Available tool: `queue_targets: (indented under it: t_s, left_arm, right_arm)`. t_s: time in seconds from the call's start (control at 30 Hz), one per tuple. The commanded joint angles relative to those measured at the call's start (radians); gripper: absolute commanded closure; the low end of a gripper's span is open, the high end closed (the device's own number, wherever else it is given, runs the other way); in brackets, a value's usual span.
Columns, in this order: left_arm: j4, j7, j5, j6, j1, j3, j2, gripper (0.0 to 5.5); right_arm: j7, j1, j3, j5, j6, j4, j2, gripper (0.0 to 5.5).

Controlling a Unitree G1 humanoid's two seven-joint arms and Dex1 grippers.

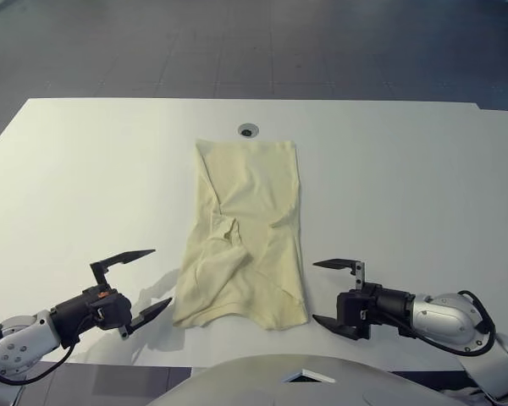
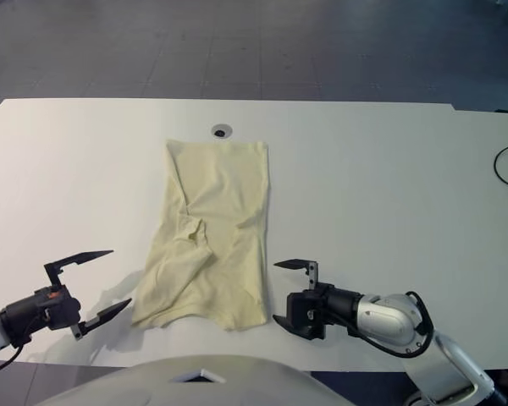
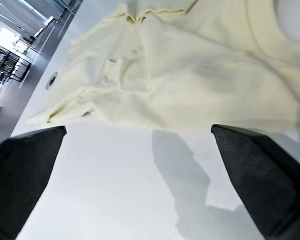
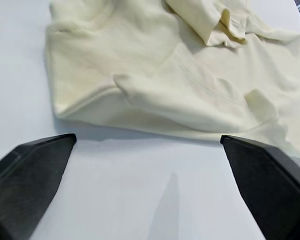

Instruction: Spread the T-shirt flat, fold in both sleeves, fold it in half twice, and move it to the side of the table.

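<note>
Nearest to us, in the lower left of the frame, the left end effector hovers over the white desk with its two black fingers spread wide and nothing between them. It sits just beside the near left corner of the pale yellow fabric T-shirt. In the lower right, the right end effector is likewise released and empty, and it faces the garment's near right corner from just beside it. Between them, the T-shirt lies on the desk at the centre of the frame as a long narrow strip running away from us. Its near half is rumpled with overlapping folds, and its far half is smoother. Just beyond its straight far edge is a small round grey cable hole in the desk. A grey tiled floor fills the top of the frame.
</note>
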Motion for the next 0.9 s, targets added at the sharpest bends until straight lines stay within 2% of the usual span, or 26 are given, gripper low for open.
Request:
queue_targets:
  t_s: [0.03, 0.6, 0.87, 0.9]
  left_arm:
    - [-0.002, -0.02, 0.023, -0.013, 0.018, -0.002, 0.035, 0.1]
    - [0.063, 0.04, 0.175, -0.048, -0.083, -0.19, -0.018, 0.1]
    - [0.058, 0.081, 0.181, -0.051, -0.076, -0.211, -0.007, 0.1]
    - [0.056, 0.086, 0.182, -0.055, -0.073, -0.213, -0.007, 0.1]
  right_arm:
    - [0.002, -0.006, 0.027, -0.025, -0.03, 0.01, 0.027, 0.13]
    - [-0.071, -0.005, 0.098, -0.225, -0.227, 0.107, 0.072, 0.13]
    - [-0.113, 0.024, 0.086, -0.306, -0.25, 0.119, 0.068, 0.13]
    - [-0.12, 0.026, 0.087, -0.319, -0.253, 0.127, 0.069, 0.32]
